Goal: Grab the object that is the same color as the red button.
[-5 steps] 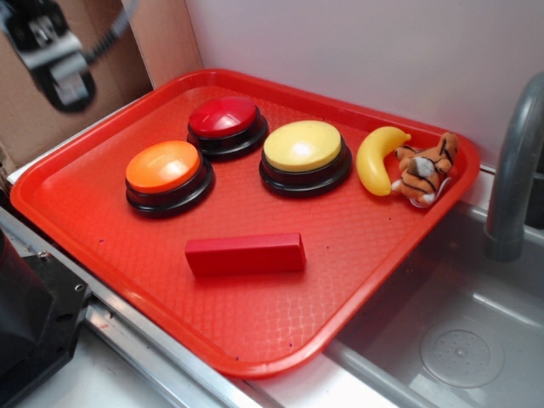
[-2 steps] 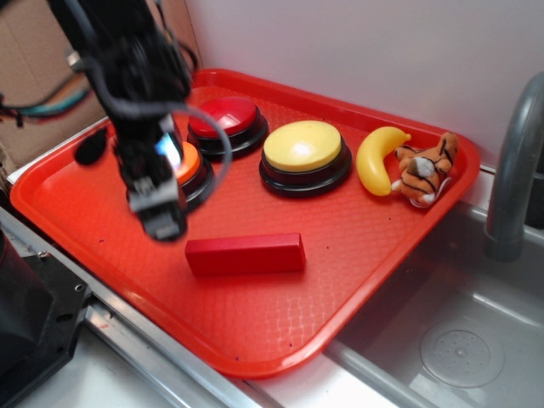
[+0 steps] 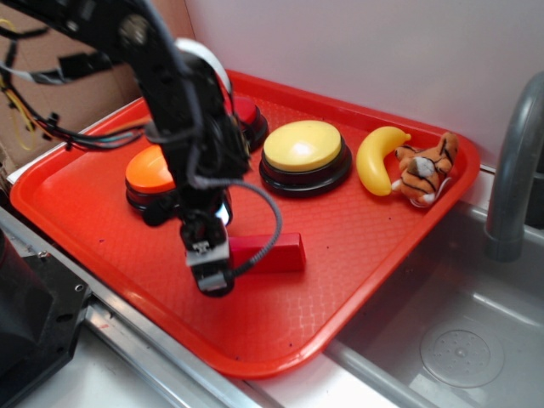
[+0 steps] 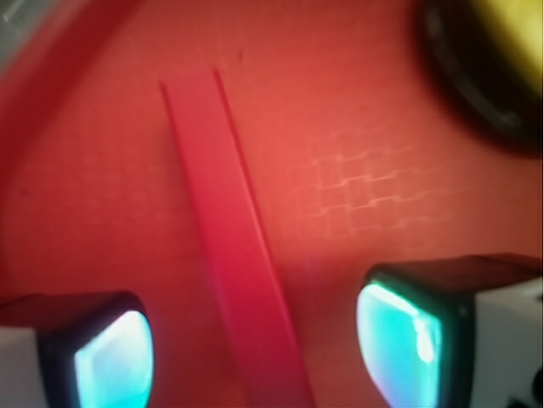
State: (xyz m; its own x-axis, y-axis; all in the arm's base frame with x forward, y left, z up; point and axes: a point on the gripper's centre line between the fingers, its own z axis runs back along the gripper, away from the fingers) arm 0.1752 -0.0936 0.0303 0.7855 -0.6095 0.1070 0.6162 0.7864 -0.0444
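Observation:
The long red block (image 3: 274,252) lies on the red textured tray (image 3: 357,246); its left half is hidden behind my gripper (image 3: 208,268) in the exterior view. In the wrist view the block (image 4: 229,221) runs lengthwise between my two fingertips (image 4: 115,361), which stand wide apart on either side of it. The gripper (image 4: 255,357) is open and holds nothing. The red button (image 3: 247,113) at the tray's back is mostly hidden behind the arm.
An orange-domed button (image 3: 150,174) sits left of the arm, a yellow-domed button (image 3: 304,151) to the right of it. A toy banana (image 3: 376,158) and a plush tiger (image 3: 427,169) lie at the tray's far right. A grey sink basin (image 3: 459,323) and faucet (image 3: 514,161) stand to the right.
The arm came in from the upper left, swung down and right over the tray, and the gripper now sits over the left end of the red block.

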